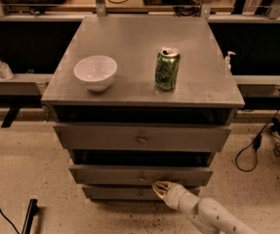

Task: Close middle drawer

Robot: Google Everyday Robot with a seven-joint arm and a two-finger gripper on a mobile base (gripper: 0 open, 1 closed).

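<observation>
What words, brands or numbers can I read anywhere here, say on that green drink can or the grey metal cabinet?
Green drink can: pale print on its side, too blurred to read.
White round bowl, grey metal cabinet, its middle drawer: no text visible.
Cream-coloured gripper, low at the middle drawer's front: no text visible.

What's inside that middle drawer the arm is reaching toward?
Only a dark gap shows behind the front of the middle drawer, and no contents are visible. The top drawer overhangs it and covers its inside. The gripper is at the front's lower edge, right of the knob.
</observation>
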